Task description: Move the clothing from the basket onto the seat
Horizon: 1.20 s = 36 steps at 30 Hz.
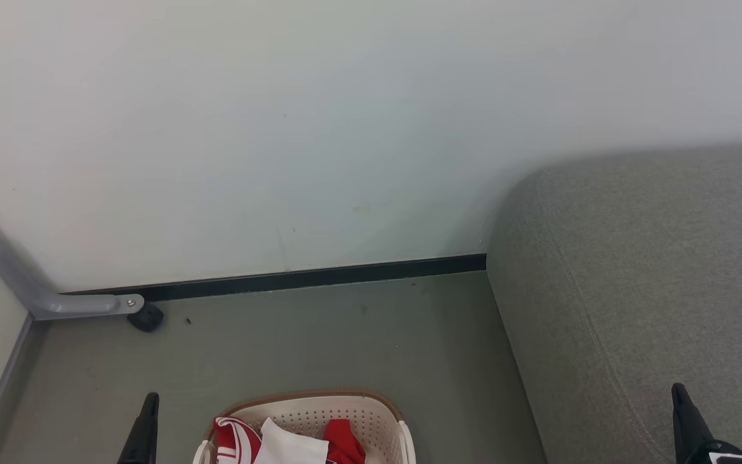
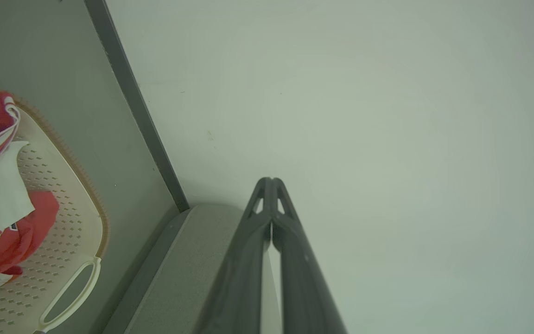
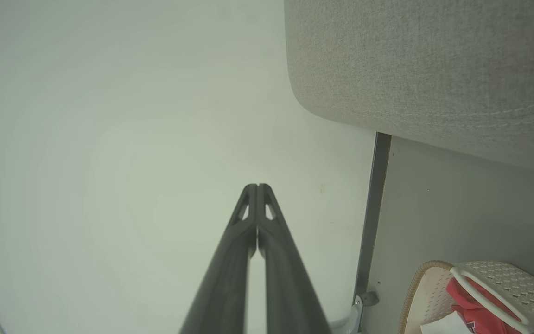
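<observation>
The cream basket with a brown rim stands on the floor at the bottom middle of the head view. Red and white clothing lies bunched inside it. The basket and clothing also appear at the left of the left wrist view, and the basket with red cloth at the lower right of the right wrist view. The grey seat rises at the right. My left gripper is shut and empty, left of the basket. My right gripper is shut and empty, over the seat's front.
A pale wall with a dark skirting strip closes off the floor behind the basket. A grey metal leg with a black caster stands at the left corner. Bare grey floor lies between basket and wall.
</observation>
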Tool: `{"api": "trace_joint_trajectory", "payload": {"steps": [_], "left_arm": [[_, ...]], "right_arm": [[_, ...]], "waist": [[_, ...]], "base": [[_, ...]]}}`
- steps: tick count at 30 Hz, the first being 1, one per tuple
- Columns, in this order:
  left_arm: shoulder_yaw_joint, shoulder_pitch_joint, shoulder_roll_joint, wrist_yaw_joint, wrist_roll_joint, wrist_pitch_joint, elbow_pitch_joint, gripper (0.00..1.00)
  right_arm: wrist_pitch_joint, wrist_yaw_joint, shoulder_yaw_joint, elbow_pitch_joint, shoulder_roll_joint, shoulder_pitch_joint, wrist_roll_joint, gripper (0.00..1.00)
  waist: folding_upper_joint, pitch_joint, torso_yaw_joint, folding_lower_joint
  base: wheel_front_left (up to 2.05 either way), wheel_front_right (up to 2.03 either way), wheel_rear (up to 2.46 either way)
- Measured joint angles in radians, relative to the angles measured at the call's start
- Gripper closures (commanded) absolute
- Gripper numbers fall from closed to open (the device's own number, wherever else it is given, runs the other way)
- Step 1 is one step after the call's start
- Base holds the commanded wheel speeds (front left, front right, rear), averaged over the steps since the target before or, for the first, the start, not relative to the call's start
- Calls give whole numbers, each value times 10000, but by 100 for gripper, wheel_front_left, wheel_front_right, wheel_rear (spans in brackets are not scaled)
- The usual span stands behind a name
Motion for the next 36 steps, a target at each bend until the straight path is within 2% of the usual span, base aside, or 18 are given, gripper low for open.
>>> {"api": "trace_joint_trajectory", "payload": {"steps": [35, 36], "left_arm": [[17, 0, -4, 0, 2, 0, 0, 100], [17, 0, -4, 0, 2, 0, 0, 0]], "right_arm": [[0, 0, -2, 0, 0, 0, 0, 100], [0, 0, -2, 0, 0, 0, 0, 0]], "waist": [[0, 0, 0, 0], [0, 0, 0, 0]], "base": [[0, 0, 0], [0, 0, 0]]}}
